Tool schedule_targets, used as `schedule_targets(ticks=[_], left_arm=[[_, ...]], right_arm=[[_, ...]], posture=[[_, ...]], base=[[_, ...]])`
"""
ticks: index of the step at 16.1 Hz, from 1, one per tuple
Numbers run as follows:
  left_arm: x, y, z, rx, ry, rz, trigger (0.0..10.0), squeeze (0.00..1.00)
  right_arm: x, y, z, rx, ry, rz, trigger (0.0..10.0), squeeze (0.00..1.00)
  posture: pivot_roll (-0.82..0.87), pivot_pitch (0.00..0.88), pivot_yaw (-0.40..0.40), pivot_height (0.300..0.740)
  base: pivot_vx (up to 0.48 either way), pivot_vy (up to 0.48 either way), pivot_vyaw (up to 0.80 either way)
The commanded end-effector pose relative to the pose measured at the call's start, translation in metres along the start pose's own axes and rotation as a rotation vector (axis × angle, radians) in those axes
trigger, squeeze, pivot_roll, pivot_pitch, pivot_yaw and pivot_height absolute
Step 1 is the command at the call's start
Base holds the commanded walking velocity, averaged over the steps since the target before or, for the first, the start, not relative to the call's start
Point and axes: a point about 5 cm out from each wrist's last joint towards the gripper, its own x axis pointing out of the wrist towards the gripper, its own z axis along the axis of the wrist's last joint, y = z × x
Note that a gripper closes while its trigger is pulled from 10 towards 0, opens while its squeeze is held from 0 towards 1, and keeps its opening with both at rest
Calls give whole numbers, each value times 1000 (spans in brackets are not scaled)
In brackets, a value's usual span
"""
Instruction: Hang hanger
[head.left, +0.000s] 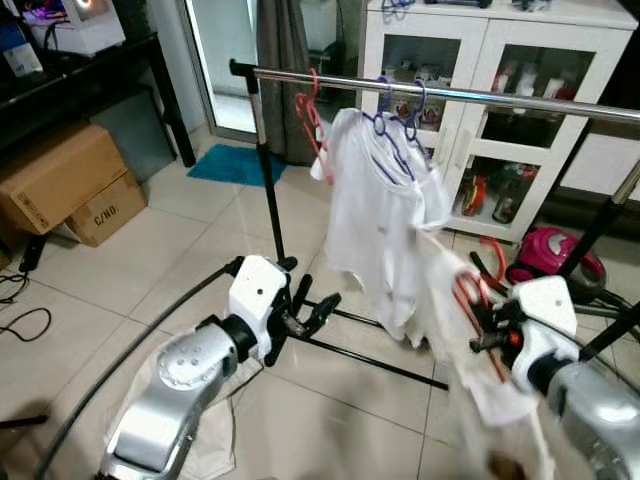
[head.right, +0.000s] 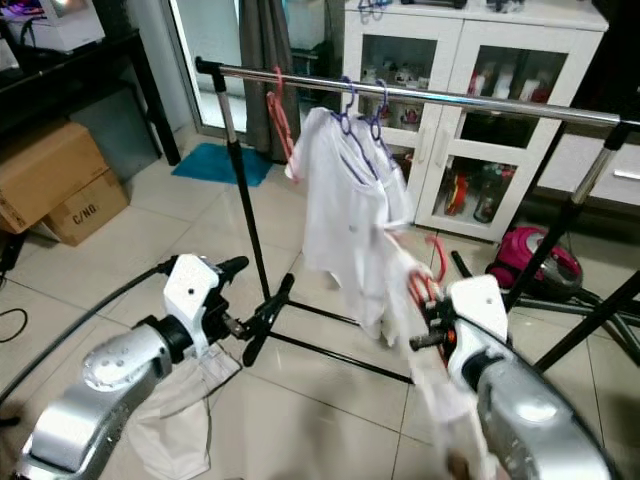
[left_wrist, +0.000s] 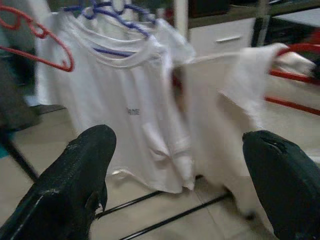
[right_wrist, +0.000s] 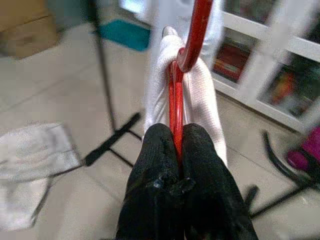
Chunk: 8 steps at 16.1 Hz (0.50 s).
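A chrome clothes rail (head.left: 450, 92) carries an empty red hanger (head.left: 312, 120) and two white T-shirts (head.left: 375, 210) on purple hangers (head.left: 400, 115). My right gripper (right_wrist: 175, 135) is shut on a red hanger (right_wrist: 192, 30) that bears a third white shirt (head.left: 470, 370). It holds them below the rail, to the right of the hung shirts, with the hook pointing up (head.left: 470, 290). My left gripper (head.left: 312, 308) is open and empty, low beside the rack's black post. Its fingers (left_wrist: 80, 170) face the hung shirts.
The rack's black base bar (head.left: 370, 360) runs across the tiled floor. A white glass-door cabinet (head.left: 500, 60) and a pink vacuum (head.left: 555, 255) stand behind. Cardboard boxes (head.left: 65, 180) sit at the left, and a white cloth (head.right: 185, 410) lies under my left arm.
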Motion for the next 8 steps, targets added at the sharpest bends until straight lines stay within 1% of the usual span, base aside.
schedule_targets(ticks=[1,2,3,4,5,6,7,8], left_arm=[[7,-3,1,-3,9,-68,10000,1000],[14,-6,1,11,27,-129,10000,1000],[21,-8,-1,24,42,-169,10000,1000],[24,-9,-2,40,58,-189,10000,1000],[31,-10,-5,76,92,-228,10000,1000],[38,-11,-5,87,100,-236,10000,1000],[43,-12,-5,81,101,-223,10000,1000],[49,-12,-6,64,99,-202,10000,1000]], right_arm=[[0,0,8,-29,-36,64,10000,0],[0,-2,9,-77,-17,117,10000,0],[0,-6,9,-110,10,143,10000,0],[0,-7,9,-121,32,163,10000,0],[-2,-11,7,-191,97,218,10000,0],[-2,-11,10,-204,94,246,10000,0],[0,-10,16,-182,61,261,10000,0],[2,-6,21,-184,36,284,10000,0]], posture=[[33,14,35,740],[32,15,34,740],[26,18,38,740],[26,18,38,740],[18,21,44,740],[17,21,44,740],[17,22,44,740],[18,22,45,740]], base=[[0,0,0],[0,0,0],[0,0,0],[0,0,0],[0,0,0],[0,0,0],[0,0,0],[0,0,0]])
